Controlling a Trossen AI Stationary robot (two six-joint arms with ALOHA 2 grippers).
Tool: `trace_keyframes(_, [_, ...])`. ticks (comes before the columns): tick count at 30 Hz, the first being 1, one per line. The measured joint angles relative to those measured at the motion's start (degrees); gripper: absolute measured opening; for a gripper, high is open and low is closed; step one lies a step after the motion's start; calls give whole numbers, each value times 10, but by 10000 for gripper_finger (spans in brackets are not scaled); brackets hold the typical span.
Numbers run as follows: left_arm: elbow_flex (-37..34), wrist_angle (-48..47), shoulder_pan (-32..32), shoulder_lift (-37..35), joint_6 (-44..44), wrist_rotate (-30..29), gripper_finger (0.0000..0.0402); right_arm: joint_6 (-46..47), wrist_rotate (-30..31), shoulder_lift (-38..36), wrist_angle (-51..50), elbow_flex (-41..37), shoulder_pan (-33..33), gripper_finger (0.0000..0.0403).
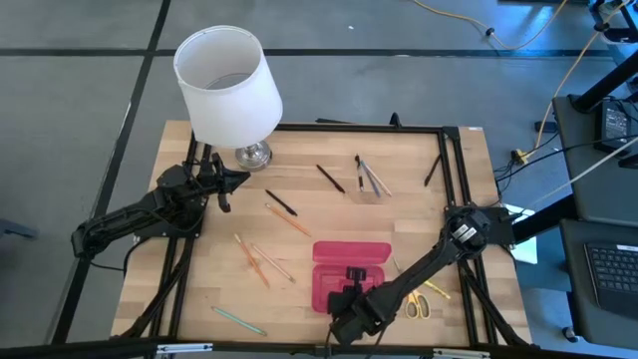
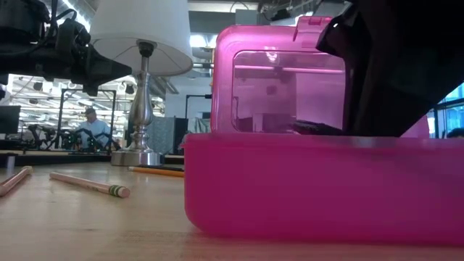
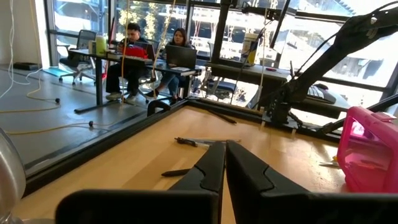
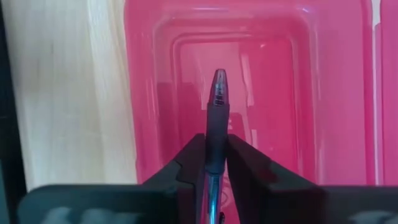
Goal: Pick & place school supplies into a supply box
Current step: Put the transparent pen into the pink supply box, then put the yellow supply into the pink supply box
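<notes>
The supply box (image 1: 351,261), a pink plastic case, lies open near the table's front edge; its lid (image 2: 288,80) stands up. My right gripper (image 4: 216,155) hangs over the box's tray, pointing steeply down, shut on a black pen (image 4: 218,99). The pen's tip points across the tray. Other school supplies lie loose on the wood: pencils (image 1: 261,261), a black pen (image 1: 281,202), a teal pen (image 1: 239,321), yellow scissors (image 1: 424,301). My left gripper (image 3: 224,163) waits shut, level, beside the lamp (image 1: 229,85) at the far left. My right gripper pinches the black pen's barrel (image 4: 217,132) between its two fingers, behind the tip. The fingers come from above, slanting down, and the pen lies nearly level across them, its tip (image 4: 219,79) sticking out to one side over the tray floor. Whether the tip touches the tray, I cannot tell.
More pens lie at the far middle (image 1: 369,177) and far right (image 1: 433,170). An orange pencil (image 1: 289,221) lies mid-table. A black frame (image 1: 454,179) edges the table's right side. People sit at desks (image 3: 152,56) in the room beyond.
</notes>
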Motion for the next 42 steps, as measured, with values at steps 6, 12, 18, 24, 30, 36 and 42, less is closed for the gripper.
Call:
trace_keyframes(6, [0,0,0,0,0,0,11,-2,0,0,0,0,0,88])
trace_keyframes(12, [0,1,0,0,-10,3,15,-2,4,-22,-17,-1,0,98])
trace_keyframes(18, [0,6,0,0,-10,21,30,-4,35,-83,-33,-1,27,99])
trace_keyframes(24, [0,40,0,0,-10,124,67,46,138,-160,-102,-5,104,99])
trace_keyframes(30, [0,67,-14,0,-25,209,112,182,270,-227,-142,-62,190,99])
trace_keyframes(36, [0,71,-77,5,-23,201,134,242,312,-254,-149,-122,214,99])
trace_keyframes(42, [6,89,-169,34,35,136,132,287,334,-298,-151,-215,210,99])
